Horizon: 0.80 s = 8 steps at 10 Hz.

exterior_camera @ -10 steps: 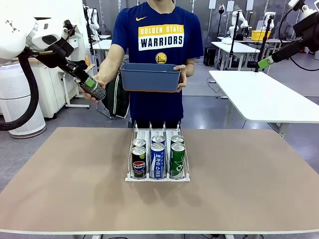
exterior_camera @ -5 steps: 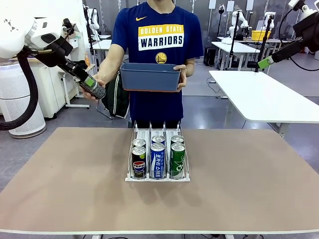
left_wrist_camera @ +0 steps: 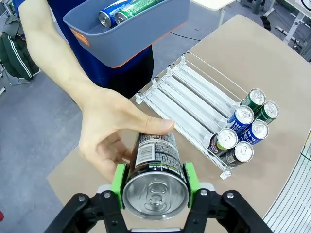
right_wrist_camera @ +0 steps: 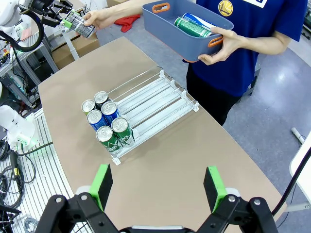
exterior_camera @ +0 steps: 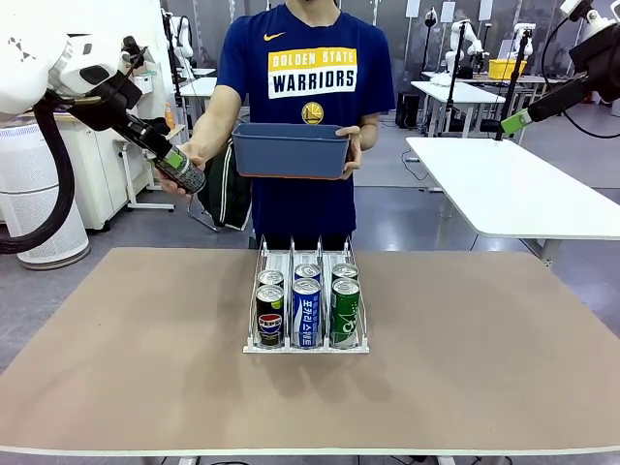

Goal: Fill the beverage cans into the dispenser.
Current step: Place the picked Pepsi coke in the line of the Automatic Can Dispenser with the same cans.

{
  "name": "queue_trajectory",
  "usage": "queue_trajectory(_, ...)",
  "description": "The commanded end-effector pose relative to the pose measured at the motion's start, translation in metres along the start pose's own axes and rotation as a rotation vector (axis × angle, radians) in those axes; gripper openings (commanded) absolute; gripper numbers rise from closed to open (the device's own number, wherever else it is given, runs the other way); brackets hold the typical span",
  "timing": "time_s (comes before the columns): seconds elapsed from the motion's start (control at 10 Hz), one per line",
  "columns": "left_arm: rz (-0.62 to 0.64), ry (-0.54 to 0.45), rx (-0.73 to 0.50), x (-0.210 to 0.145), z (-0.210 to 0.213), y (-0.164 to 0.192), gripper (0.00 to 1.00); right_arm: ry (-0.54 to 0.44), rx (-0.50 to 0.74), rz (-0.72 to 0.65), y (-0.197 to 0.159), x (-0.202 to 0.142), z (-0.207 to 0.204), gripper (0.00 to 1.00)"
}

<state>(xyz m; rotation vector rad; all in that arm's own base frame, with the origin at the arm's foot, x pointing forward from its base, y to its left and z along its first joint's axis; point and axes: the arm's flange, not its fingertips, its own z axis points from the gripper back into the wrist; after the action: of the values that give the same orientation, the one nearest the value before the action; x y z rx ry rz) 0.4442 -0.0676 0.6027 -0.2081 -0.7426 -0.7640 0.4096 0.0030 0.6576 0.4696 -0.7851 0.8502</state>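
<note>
Little has shifted this last second: the left tool (left_wrist_camera: pixel 154 178) stays clamped on the dark can (left_wrist_camera: pixel 154 154), the person's hand (left_wrist_camera: pixel 109 136) still touching it, well off the dispenser (left_wrist_camera: pixel 194 99); the right tool (right_wrist_camera: pixel 158 187) gapes empty; handover seemingly unfinished.

A person's hand (exterior_camera: pixel 194 153) cups the dark can (exterior_camera: pixel 186 174) clamped between the jaws of the left gripper (exterior_camera: pixel 169 160); well below those jaws, six cans (exterior_camera: pixel 306 302) fill the near end of the white dispenser (exterior_camera: pixel 281 258).

Six cans (exterior_camera: pixel 306 310) fill the near end of the dispenser (exterior_camera: pixel 277 259) on the table (exterior_camera: pixel 484 339); a bin (exterior_camera: pixel 291 150) behind holds others.
</note>
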Motion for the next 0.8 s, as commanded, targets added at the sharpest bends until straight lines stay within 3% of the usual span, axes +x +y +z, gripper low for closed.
queue_trajectory(0.0,0.000,0.000,0.000,-0.0002,0.0002,0.0000,0.20,-0.016,0.027,0.016,-0.0025,-0.0006,-0.0020,1.00)
queue_trajectory(0.7,0.000,0.000,0.000,-0.0002,0.0002,0.0000,0.20,-0.016,0.027,0.016,-0.0025,-0.0006,-0.0020,1.00)
